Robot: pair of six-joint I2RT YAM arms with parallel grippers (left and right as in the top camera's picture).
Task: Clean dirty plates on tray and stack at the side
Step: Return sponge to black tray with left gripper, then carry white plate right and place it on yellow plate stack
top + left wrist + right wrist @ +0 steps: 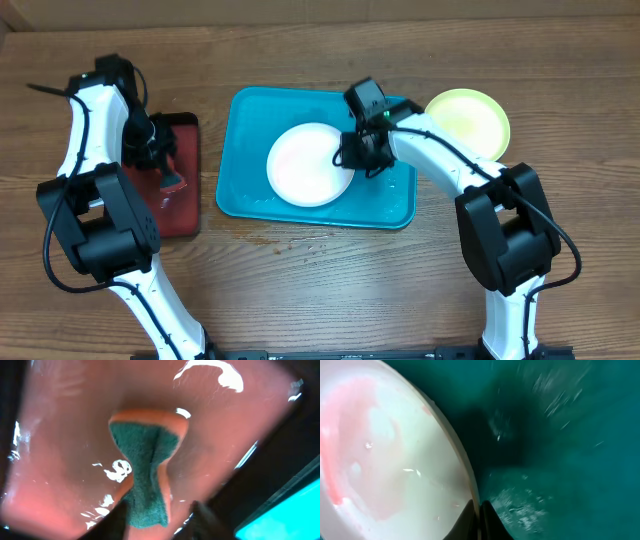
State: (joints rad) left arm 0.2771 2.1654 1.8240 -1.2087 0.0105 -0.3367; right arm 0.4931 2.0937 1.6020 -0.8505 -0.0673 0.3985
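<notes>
While my right gripper [480, 510] is clamped on the rim of the round white plastic plate [305, 165], pink-smeared and lying in the large teal rectangular plastic tray [392, 203], my left gripper [150, 517] is opening around a green-and-orange sponge [147, 450] above the wet dark red tray [65, 435]. A round yellow-green plastic plate [472, 122] sits just beside the teal tray.

No writing, label, brand or number can be read in any view — the tray [250, 120], white plate [305, 165] and sponge [145, 460] are plain, unmarked.
</notes>
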